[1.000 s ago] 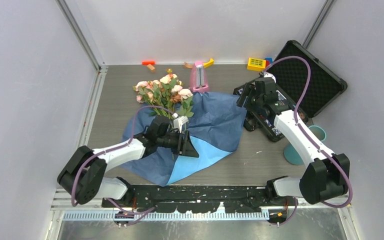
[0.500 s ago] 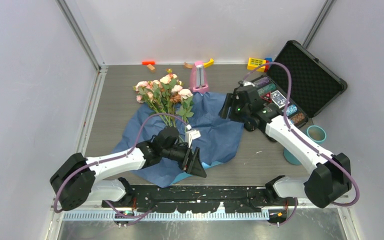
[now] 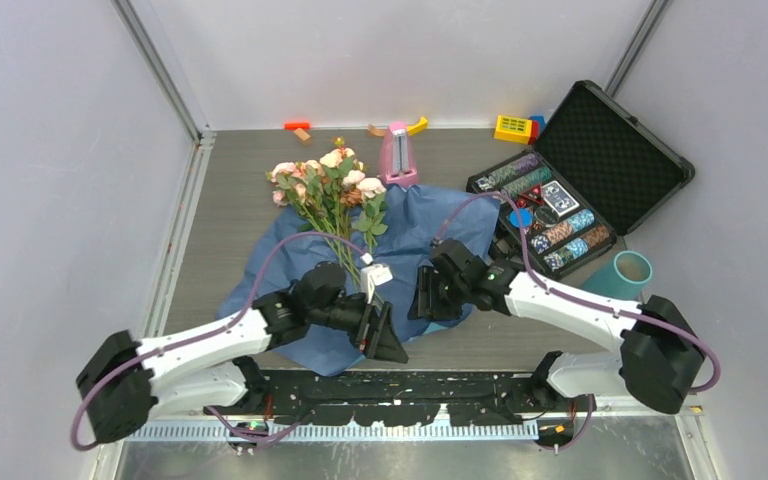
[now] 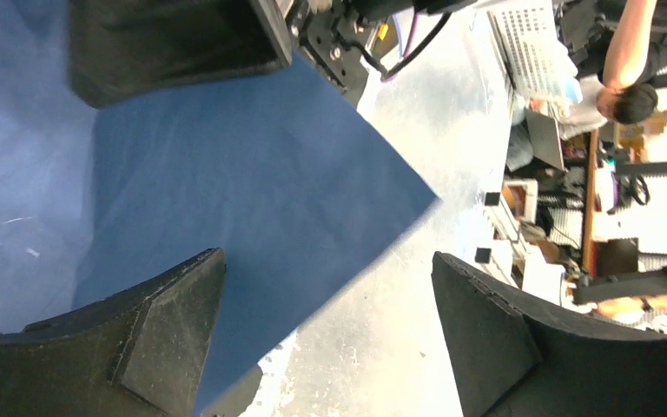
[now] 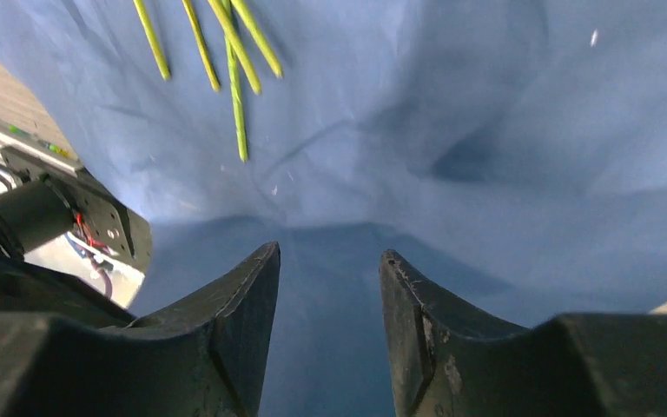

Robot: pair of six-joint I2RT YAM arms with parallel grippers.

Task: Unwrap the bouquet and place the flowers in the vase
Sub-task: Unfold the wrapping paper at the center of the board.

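The bouquet is undone: the flowers (image 3: 328,190), pink and peach roses on thin green stems (image 5: 226,52), lie on the spread-out blue paper (image 3: 430,235). My left gripper (image 3: 385,335) (image 4: 326,254) hovers at the paper's near edge, jaws wide open and holding nothing, one finger over the paper (image 4: 226,174) and the other over bare table. My right gripper (image 3: 422,295) (image 5: 326,254) sits low over the paper just right of it, pointing toward the stem ends. Its jaws are open with a narrow gap and only paper (image 5: 486,130) shows between them. The teal vase (image 3: 615,280) stands upright at the right.
An open black case (image 3: 610,150) with poker chips and cards (image 3: 550,215) fills the back right. A pink metronome-shaped object (image 3: 397,155) stands behind the paper. Small toys, among them a yellow block (image 3: 512,127), line the back wall. Grey walls enclose the table.
My right arm swung from the black case down onto the paper's near part, its jaws narrowing. My left gripper opened wide and slid toward the front edge; the paper's pale underside now barely shows.
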